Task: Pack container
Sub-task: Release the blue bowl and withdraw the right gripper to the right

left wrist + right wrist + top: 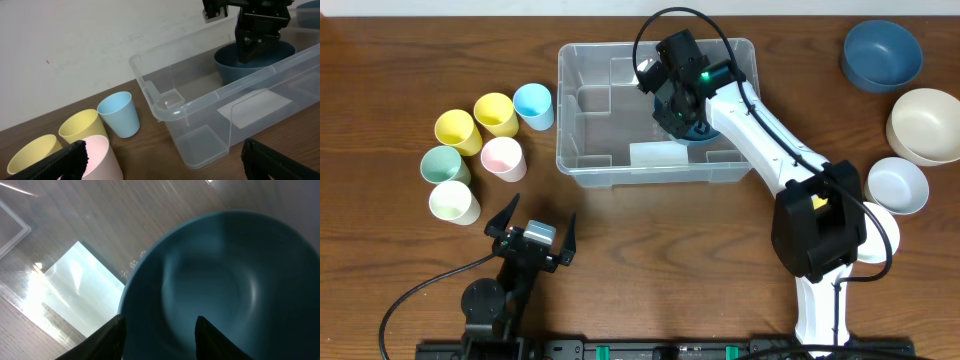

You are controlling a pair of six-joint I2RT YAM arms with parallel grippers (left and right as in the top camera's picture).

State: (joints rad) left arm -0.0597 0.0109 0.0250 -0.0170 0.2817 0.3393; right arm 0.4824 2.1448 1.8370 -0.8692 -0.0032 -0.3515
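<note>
Enclosing the right claw (pixel 683 122), the container (pixel 563 110).

You have a clear, glossy plastic container (pixel 590 125) on a wood-grain table (pixel 390 50); the blue bowl (pixel 225 280) in it looks smooth and matt, like the cups (pixel 503 158)

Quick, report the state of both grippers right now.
Left gripper: open, holding nothing.
Right gripper: open, astride the rim of the dark blue bowl in the container.
</note>
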